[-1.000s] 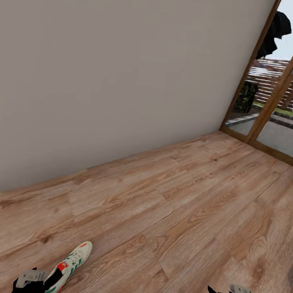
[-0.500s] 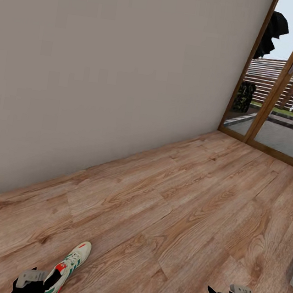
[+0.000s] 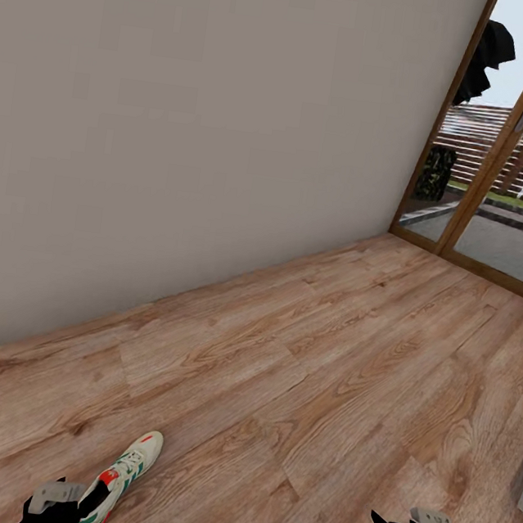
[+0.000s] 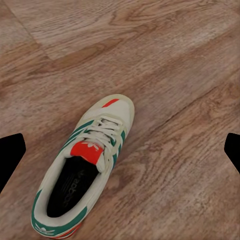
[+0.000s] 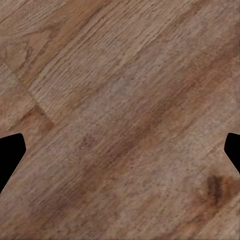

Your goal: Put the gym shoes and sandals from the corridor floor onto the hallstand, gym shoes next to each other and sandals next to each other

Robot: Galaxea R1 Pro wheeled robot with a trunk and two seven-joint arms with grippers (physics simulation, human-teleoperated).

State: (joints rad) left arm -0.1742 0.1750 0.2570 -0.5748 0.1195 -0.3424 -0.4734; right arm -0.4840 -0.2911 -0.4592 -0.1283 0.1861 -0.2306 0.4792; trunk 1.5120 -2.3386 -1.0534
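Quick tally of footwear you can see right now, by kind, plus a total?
Gym shoes: 1, lying on the floor under the left gripper, shoe
Sandals: 0
Total: 1

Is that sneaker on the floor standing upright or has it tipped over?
Upright. The gym shoe rests sole-down on the wood-plank floor; its opening, red-orange tongue and white laces face up between the open left gripper fingers.

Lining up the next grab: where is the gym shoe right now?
The gym shoe lies on the corridor floor at the head view's lower left, under the open left claw.
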